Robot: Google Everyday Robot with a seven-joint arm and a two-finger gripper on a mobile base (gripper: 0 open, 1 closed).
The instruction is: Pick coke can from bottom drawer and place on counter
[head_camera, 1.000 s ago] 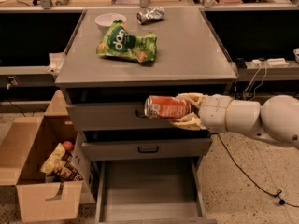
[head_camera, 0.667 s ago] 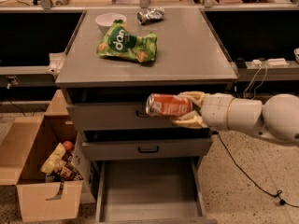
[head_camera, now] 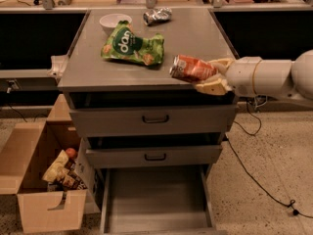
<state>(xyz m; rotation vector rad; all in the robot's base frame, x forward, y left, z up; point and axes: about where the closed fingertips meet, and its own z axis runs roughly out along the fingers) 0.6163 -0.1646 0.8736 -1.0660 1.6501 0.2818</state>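
While the arm (head_camera: 266,77) stretched in from the right, things stood thus:
worktop (head_camera: 195,35): grey cabinet top carrying snack bag (head_camera: 132,45), bowl (head_camera: 115,21) and foil (head_camera: 157,15).
bottom drawer (head_camera: 156,199): pulled out, plain grey floor showing.
gripper (head_camera: 207,76): at the worktop's front right edge, jaws clamped on the can (head_camera: 190,68).
can: red, lying sideways, right of the snack bag, well above the drawer.
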